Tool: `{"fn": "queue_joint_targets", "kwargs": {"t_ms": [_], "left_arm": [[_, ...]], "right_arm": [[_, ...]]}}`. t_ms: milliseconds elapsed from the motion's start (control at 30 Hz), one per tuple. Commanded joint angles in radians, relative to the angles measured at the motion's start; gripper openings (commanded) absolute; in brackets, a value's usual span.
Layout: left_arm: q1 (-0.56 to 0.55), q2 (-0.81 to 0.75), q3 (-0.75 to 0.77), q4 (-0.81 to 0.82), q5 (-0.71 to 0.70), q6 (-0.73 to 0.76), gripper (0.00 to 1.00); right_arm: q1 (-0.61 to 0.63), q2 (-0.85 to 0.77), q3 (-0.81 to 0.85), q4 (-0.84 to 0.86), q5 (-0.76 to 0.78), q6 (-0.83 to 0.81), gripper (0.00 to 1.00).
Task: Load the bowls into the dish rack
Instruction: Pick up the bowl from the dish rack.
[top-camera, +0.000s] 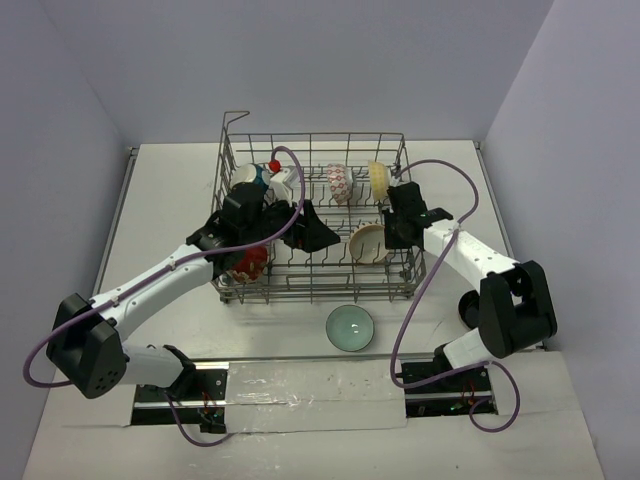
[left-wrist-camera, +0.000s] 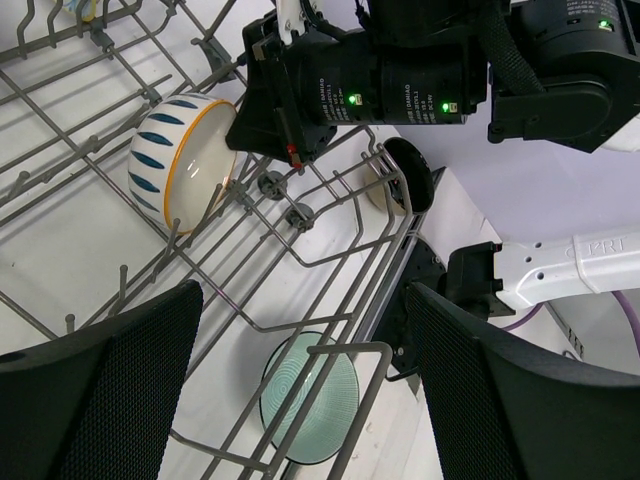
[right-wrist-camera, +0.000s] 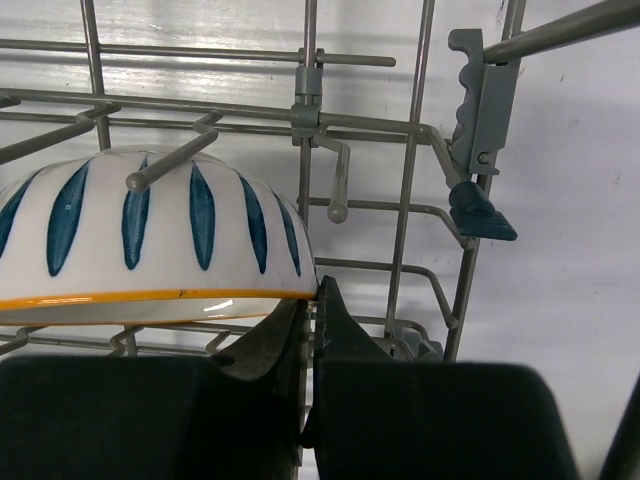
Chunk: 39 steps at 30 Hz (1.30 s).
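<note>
top: grey wire dish rack (top-camera: 320, 150) mid white table (top-camera: 170, 190); pale green round bowl (top-camera: 351, 328) outside, 6 o'clock, bare table around | left wrist: left gripper (left-wrist-camera: 300, 300) spread wide above the rack floor; white ceramic bowl with blue leaf marks and orange rim (left-wrist-camera: 185, 165) on edge, 10 o'clock | right wrist: right gripper (right-wrist-camera: 312, 300) clenched shut, tips just beside that bowl's rim at 11 o'clock

There is one dish rack (top-camera: 300, 285) on one tabletop (top-camera: 170, 190). Seven bowls can be counted. Five are inside the rack: one red-patterned bowl (top-camera: 340, 183), one cream bowl (top-camera: 380, 178), one blue-leaf bowl (top-camera: 368, 243), one red bowl (top-camera: 250, 263) and one white bowl (top-camera: 252, 174) half hidden behind an arm. One pale green bowl (top-camera: 351, 327) and one black bowl lie outside it. One small red item (top-camera: 273, 165) is too hidden to class. There are two arms, two purple cables (top-camera: 410, 310) and two end effectors, the left end effector (left-wrist-camera: 303, 300) and the right end effector (right-wrist-camera: 312, 300).
</note>
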Motion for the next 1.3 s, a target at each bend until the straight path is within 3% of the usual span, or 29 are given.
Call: {"fn": "queue_joint_targets", "kwargs": {"t_ms": [0, 600, 967, 1267], "left_arm": [[0.003, 0.012, 0.005, 0.023, -0.001, 0.025, 0.88], [0.003, 0.018, 0.005, 0.037, 0.019, 0.014, 0.88], [0.003, 0.011, 0.001, 0.037, 0.019, 0.013, 0.88], [0.003, 0.012, 0.004, 0.04, 0.022, 0.013, 0.89]], "right_arm": [[0.013, -0.008, 0.041, 0.067, -0.042, 0.059, 0.0], [0.06, -0.188, 0.084, 0.001, -0.032, 0.089, 0.0], [0.06, -0.175, 0.141, -0.024, -0.001, 0.085, 0.0], [0.06, -0.129, 0.28, -0.1, 0.03, 0.065, 0.0]]}}
